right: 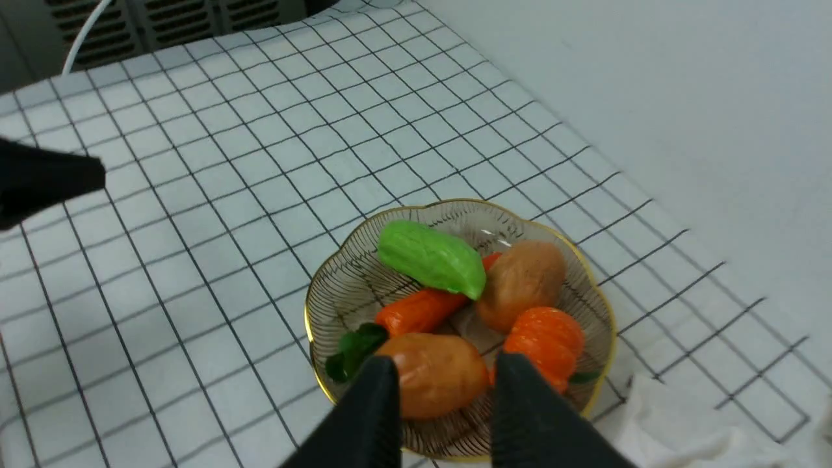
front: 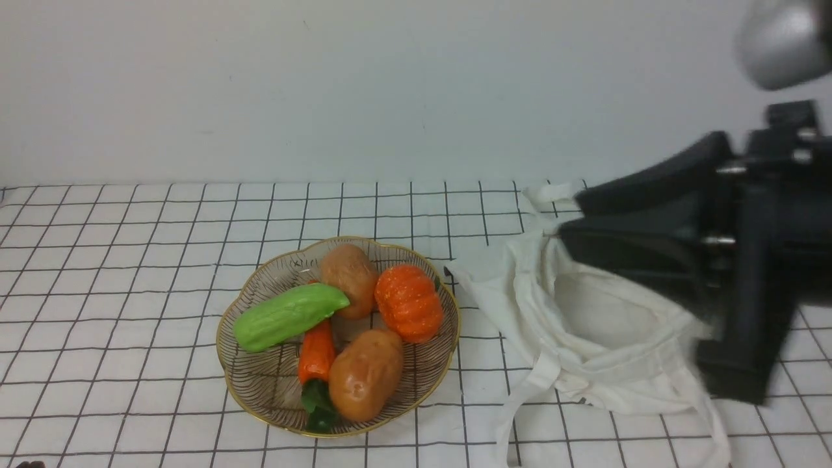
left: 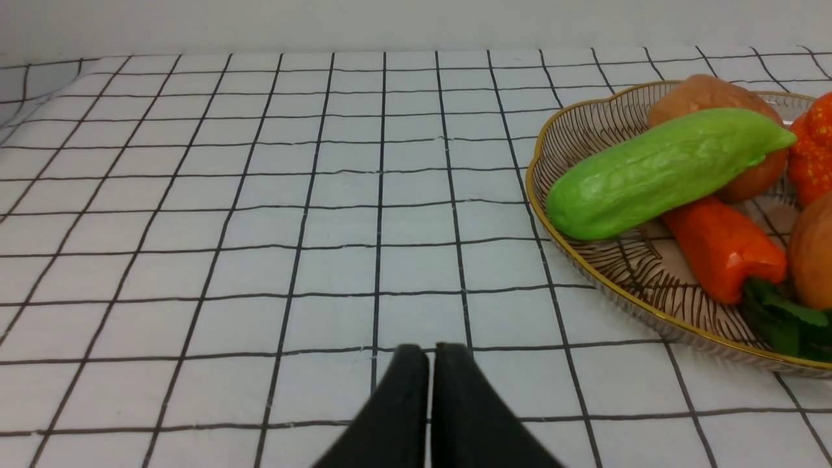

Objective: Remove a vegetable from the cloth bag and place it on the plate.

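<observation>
While five vegetables lie on one plate (front: 260, 383), one white bag (front: 585, 312) slumps on the gridded bench (front: 117, 292) at the plate's 3 o'clock, with a corner just beside the rim.

Counted on the plate, there are two potatoes, the far potato (front: 349, 276) at 12 o'clock and the near potato (front: 365, 374) at 5 o'clock. One pumpkin (front: 408, 302) sits at 2 o'clock. One green gourd (front: 286, 316) lies at 9 o'clock with its tip against the far potato. One carrot (front: 316, 354) lies at 6 o'clock, its leafy end at the rim and its other end under the gourd.

Two arms show. The right end effector (front: 572, 214) hangs released over the bag's 12 o'clock edge. Its fingers stand apart with nothing between them, as the right wrist view confirms (right: 445, 367). The left end effector (left: 429, 354) is clenched on nothing, low over bare bench with the plate near.

Motion blur smears the right arm (front: 747, 260), which covers the bag's 3 o'clock side. The bag's mouth gapes on white cloth, and whatever lies deeper cannot be told. A grey blurred shape (front: 780, 39) is cut off at the front view's top corner and is too soft to identify.
</observation>
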